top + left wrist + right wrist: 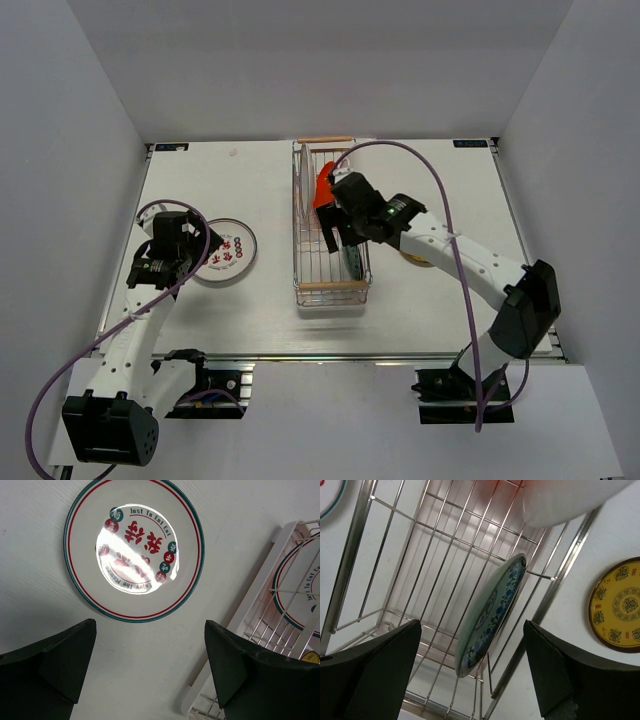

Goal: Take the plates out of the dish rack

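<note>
The dish rack [333,287] sits mid-worktop [450,190] with its long sides running away from the arms and a wooden handle at each short end. The right arm [470,265] reaches in over it from the right side. The right jaws are apart and hang over the rack's near half. In the wrist view the teal patterned plate [490,615] stands on edge, tilted, in line with the gap, its upper edge near the right-hand rail. Can't tell if anything touches it.

The orange-red plate [322,188] stands further back in the rack. The yellow plate [617,605] lies flat on the worktop just outside that right rail, partly under the arm.

The left jaws are apart too, holding nothing, just short of the white plate with red marks [134,550]. That one lies flat left of the rack, with a strip of bare worktop between its rim and the rack's left rail.
</note>
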Robot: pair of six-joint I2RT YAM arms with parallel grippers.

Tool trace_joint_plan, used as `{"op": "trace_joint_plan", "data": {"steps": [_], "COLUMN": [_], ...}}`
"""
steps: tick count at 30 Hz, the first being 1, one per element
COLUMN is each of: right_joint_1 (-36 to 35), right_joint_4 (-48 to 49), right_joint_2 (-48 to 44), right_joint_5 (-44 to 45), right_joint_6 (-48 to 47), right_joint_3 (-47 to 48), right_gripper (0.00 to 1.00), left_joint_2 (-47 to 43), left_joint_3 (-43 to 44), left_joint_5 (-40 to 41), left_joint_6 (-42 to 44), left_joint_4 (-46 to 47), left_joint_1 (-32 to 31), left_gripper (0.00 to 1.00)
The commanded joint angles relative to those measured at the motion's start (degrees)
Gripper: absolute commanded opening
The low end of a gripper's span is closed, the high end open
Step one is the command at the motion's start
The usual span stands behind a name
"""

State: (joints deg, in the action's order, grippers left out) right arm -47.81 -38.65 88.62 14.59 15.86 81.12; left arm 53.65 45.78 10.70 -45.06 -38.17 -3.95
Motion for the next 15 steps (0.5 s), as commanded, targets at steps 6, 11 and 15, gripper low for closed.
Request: {"op": "trace_joint_plan", "data": {"steps": [6, 11, 15], "right_joint_1": [-3.69, -3.87, -3.6], "right_joint_4": [-3.97, -6.69, -7.49], "right_joint_2": [6.73, 8.94, 9.82], "right_joint_5": [2.12, 5.44, 6.94], "right_joint_6": [3.38, 9.26, 12.08], "right_joint_3": [4.92, 6.5, 6.5], "right_gripper": [0.7, 0.63, 0.55], "left_joint_2": [-1.26, -1.97, -3.11], "left_joint_3": [0.28, 0.1, -0.25], "left_joint_5": [-0.68, -0.5, -0.24], "left_joint_6": [-0.29, -0.47, -0.56], "left_joint_4": [0.2, -0.32, -0.15], "left_joint_1": [-0.19, -0.19, -0.19], "left_gripper": [0.98, 0.98, 0.98]}}
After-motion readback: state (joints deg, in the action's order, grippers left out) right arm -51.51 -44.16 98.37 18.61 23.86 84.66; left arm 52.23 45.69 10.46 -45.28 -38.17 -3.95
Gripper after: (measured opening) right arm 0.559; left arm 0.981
